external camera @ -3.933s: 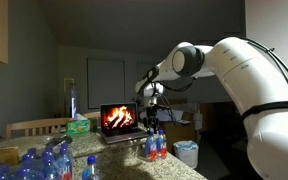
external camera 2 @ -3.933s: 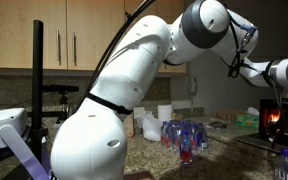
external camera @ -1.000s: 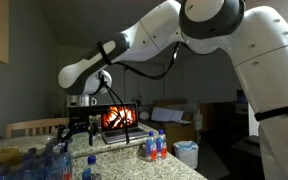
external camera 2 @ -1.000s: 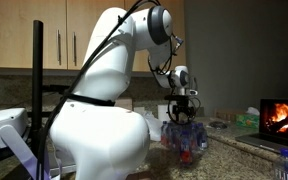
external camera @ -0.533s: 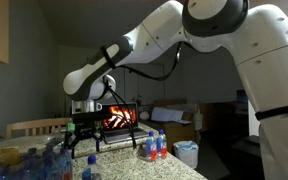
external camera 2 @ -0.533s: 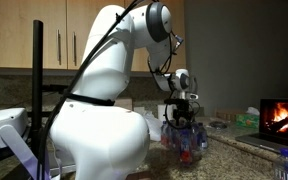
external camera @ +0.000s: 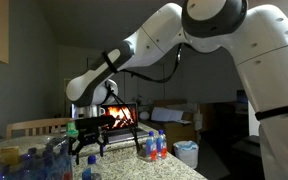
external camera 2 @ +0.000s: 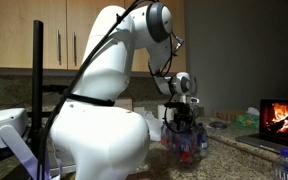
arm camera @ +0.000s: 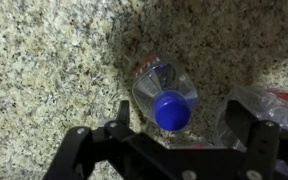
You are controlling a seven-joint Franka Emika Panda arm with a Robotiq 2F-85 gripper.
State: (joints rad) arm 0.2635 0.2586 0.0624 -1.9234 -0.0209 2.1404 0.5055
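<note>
My gripper (arm camera: 174, 125) is open and points straight down over a clear plastic bottle with a blue cap (arm camera: 170, 108) that stands upright on the granite counter (arm camera: 44, 70). The cap sits between my two fingers, nearer the left one. A second clear bottle (arm camera: 269, 110) stands at the right finger. In an exterior view my gripper (external camera: 87, 146) hangs just above a group of blue-capped bottles (external camera: 39, 165). In an exterior view it (external camera 2: 184, 118) sits at the top of the bottle cluster (external camera 2: 187, 142).
A laptop showing a fire (external camera: 119, 120) stands at the back of the counter, also seen in an exterior view (external camera 2: 282, 115). Two red-labelled bottles (external camera: 156, 146) stand near it. A green tissue box (external camera: 79, 127) and a white bin (external camera: 187, 152) are beyond.
My arm swung from the laptop side across to the bottle group, then came down towards the bottles over the last second. The fingers stay open.
</note>
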